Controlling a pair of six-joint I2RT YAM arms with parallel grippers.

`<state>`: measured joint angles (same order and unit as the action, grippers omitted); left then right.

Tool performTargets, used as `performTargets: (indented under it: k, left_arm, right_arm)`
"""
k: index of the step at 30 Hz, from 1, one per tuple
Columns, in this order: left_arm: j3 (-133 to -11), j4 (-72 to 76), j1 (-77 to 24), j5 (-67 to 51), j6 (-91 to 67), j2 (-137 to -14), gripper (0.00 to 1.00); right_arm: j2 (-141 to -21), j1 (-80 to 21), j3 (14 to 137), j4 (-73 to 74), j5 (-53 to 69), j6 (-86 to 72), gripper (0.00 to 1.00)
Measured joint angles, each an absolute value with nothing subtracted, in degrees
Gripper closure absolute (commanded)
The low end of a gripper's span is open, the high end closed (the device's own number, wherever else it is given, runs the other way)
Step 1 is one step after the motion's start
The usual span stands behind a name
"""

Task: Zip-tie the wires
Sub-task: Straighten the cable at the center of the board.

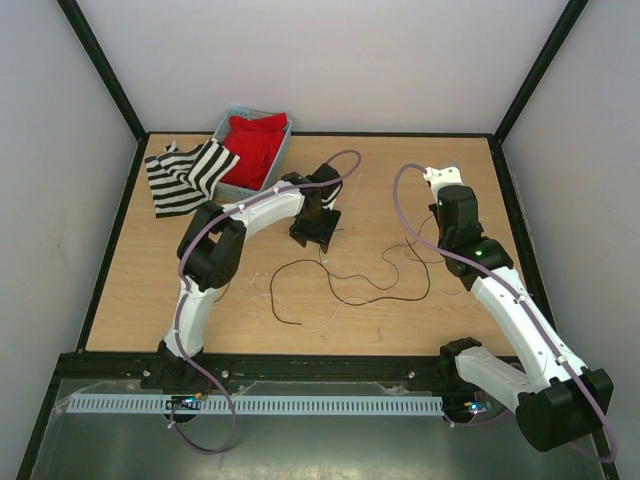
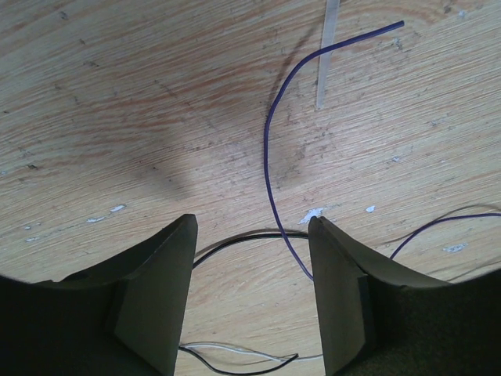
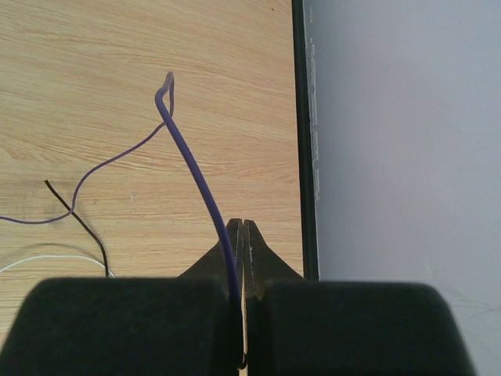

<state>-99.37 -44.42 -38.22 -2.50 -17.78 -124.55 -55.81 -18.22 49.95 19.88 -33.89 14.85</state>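
With the wires (image 2: 267, 157) loose on the tabletop (image 1: 130, 300), the left end effector (image 2: 252, 227) stood wide above them while the right end effector (image 3: 243, 229) pinched one violet strand (image 3: 196, 168) (thin, springy) that might slip if tugged.

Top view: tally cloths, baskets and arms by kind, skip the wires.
Cloths: 2 (red cloth, striped cloth)
Baskets: 1 (basket)
Arms: 2 (left arm, right arm)
Total: 5
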Motion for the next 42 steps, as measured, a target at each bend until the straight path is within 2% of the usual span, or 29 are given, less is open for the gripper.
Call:
performTargets:
  k: [6, 10, 17, 20, 26, 31, 42]
  left_arm:
    - [-99.1, -43.5, -38.6, -3.4, -18.5, -124.6, 0.46]
    - [-97.5, -42.4, -38.9, -4.1, -19.4, -124.6, 0.55]
    - [-94.5, -40.5, -39.0, -4.8, -21.1, -124.2, 0.87]
    - [-93.6, -39.8, -39.0, -4.8, -21.4, -123.6, 0.93]
    - [-91.1, -39.1, -38.2, -4.7, -22.2, -120.4, 0.98]
    - [-85.6, -37.8, -36.9, -3.4, -24.3, -110.9, 1.00]
    - [-59.1, -32.2, -30.8, -0.4, -35.1, -84.7, 1.00]
  right_arm:
    - [-55.6, -18.2, 49.8, 19.5, -33.1, 14.1, 1.00]
    - [-55.2, -18.2, 49.5, 19.2, -32.7, 14.0, 1.00]
    - [-54.6, -18.2, 49.1, 19.1, -32.5, 13.9, 1.00]
    - [-54.6, -18.2, 48.8, 19.1, -32.6, 13.9, 1.00]
    - [-55.3, -18.2, 46.8, 18.3, -32.5, 13.2, 1.00]
    - [-56.7, -18.2, 46.3, 17.9, -32.8, 12.8, 1.00]
    - [-60.0, -12.3, 46.2, 17.4, -35.1, 14.3, 1.00]
